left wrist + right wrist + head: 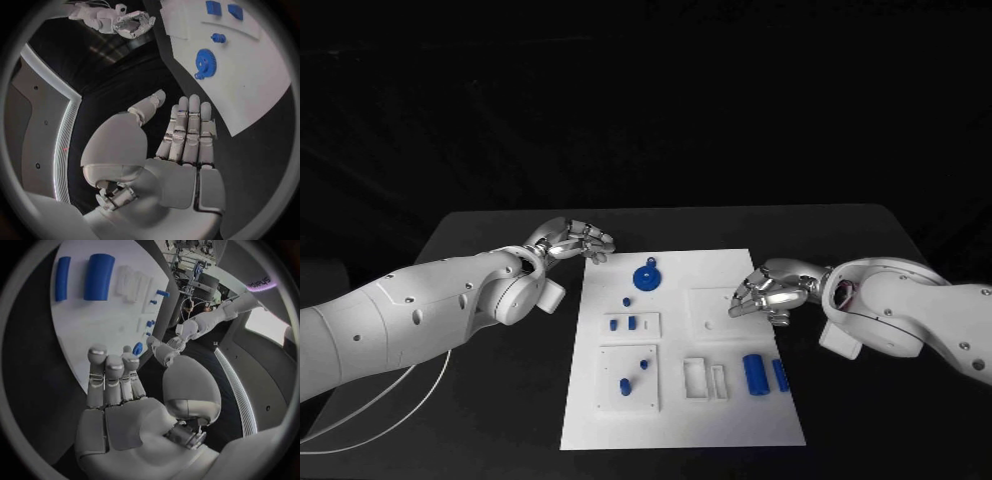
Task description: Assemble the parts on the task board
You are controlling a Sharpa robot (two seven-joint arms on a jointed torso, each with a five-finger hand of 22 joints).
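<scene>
White task board lying in the middle of the black table, long axis running near to far. Blue gear flat on its far part, stub pointing toward the far side. Two blue cylinders side by side near the right edge, long axes near to far. Left hand poised at the board's far-left corner, fingers straight, together, released, holding nothing. Right hand over the right edge, fingers extended, empty.
</scene>
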